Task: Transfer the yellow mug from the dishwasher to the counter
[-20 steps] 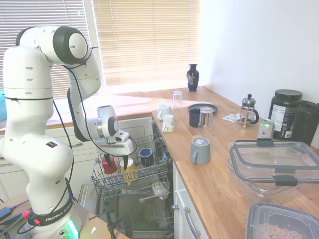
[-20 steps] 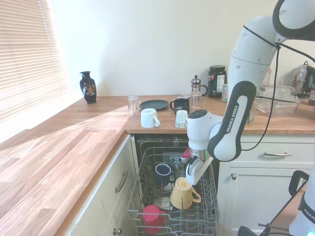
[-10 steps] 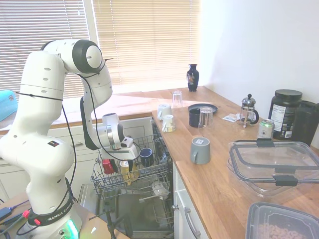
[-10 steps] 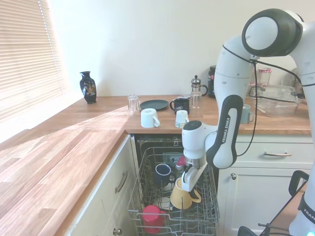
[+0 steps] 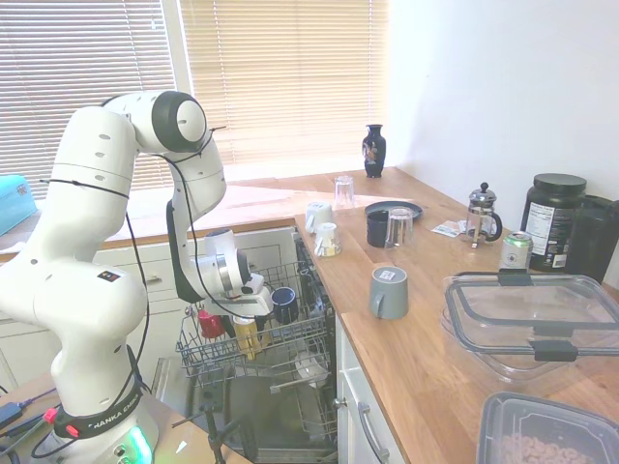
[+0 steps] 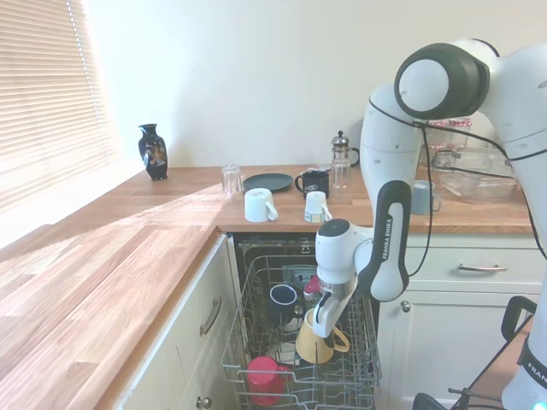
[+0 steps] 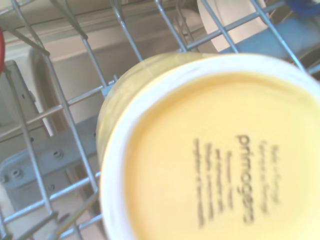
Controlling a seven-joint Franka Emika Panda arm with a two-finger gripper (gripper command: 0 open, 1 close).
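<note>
The gripper [image 6: 318, 323] is down at the yellow mug [image 6: 317, 340] (upside down, mid-rack in the dishwasher [image 6: 301, 354]), its finger opening unclear, so it should close gently on the wall before lifting straight up.

We are in a home kitchen. A wooden counter [image 5: 426, 329] runs over white cabinets [image 6: 461, 273], with an open dishwasher [image 6: 299, 342] holding mugs in its rack. On the counter we see a French press [image 5: 482, 215], a plate [image 5: 394, 209], glasses [image 5: 344, 190] and a vase [image 5: 374, 150], by windows with blinds [image 5: 280, 77].
</note>
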